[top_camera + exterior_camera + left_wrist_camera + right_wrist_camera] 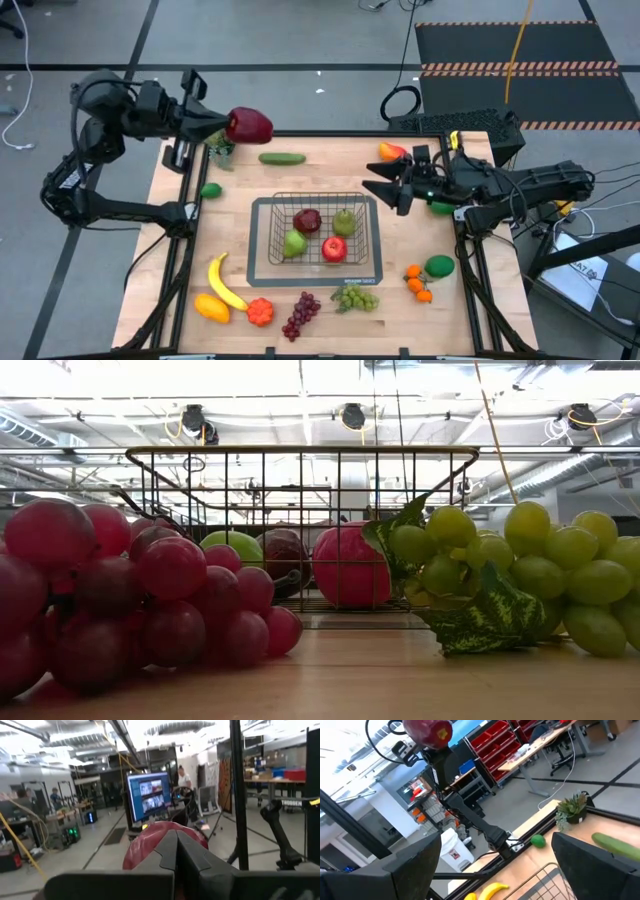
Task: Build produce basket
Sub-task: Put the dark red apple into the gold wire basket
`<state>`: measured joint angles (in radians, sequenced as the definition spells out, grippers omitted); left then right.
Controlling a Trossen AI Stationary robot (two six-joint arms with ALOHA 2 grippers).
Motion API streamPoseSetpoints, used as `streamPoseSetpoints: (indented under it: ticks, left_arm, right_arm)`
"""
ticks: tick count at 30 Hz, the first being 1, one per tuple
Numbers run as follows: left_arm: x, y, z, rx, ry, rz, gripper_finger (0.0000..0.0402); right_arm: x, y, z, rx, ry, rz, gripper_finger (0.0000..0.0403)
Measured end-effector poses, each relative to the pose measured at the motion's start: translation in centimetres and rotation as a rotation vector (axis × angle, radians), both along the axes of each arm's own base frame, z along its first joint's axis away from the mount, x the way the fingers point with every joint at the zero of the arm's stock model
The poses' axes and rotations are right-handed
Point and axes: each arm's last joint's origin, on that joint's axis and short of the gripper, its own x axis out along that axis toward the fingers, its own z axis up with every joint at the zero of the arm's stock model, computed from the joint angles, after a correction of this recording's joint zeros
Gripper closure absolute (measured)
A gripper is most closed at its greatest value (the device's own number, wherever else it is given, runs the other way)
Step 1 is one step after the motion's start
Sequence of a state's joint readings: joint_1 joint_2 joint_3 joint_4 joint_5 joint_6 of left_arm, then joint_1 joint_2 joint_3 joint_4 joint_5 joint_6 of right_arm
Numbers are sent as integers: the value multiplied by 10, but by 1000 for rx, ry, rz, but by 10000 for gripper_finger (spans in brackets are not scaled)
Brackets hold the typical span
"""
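The basket [262,212] is sitting in the middle of the wooden table [480,320], and everything else is lying around it. Inside the basket a dark red apple [307,220], a green pear [344,222], another green pear [294,243] and a bright red apple [334,249] are resting together.

The left gripper [222,127] is hanging up high, past the far left corner of the basket. Its fingers are pinching tight on a big red bell pepper, and the red pepper is poking out past the fingertips. In the left wrist view the two dark fingers [167,851] are pressing close together in front of that red pepper.

The right gripper [377,184] is waiting just beside the basket's far right corner, with its fingers spread wide and nothing between them.

On the near side of the basket, red grapes [300,315] and green grapes [356,298] are lying by the table edge. A yellow banana [223,284] is lying off the basket's near left corner, with an orange pepper [211,307] and a small red-orange fruit [260,312] close to it. A cucumber [282,158] is lying beyond the basket's far side. A small green lime [210,190] is sitting off the basket's left side. Little oranges [418,283] and a green ball [439,265] are sitting off its right side.
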<state>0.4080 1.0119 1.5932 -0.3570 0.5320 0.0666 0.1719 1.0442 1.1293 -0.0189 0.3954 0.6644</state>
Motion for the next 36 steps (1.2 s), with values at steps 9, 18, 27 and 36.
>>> streamPoseSetpoints:
  ticks: [9, 18, 27, 36]
  left_arm:
    - [2, 2, -7, -30, 64, 30, 398]
    - [23, 10, -32, -221, 296, 81, 398]
    - [67, 16, -61, -302, 505, 184, 398]
    - [123, 11, -120, -367, 737, 142, 399]
  right_arm:
    - [2, 0, -1, -18, 12, 3, 28]
    - [3, -13, -3, -134, 57, 15, 28]
    - [-6, -36, -9, -111, 141, 188, 28]
    - [-29, -52, -15, -157, 274, 242, 28]
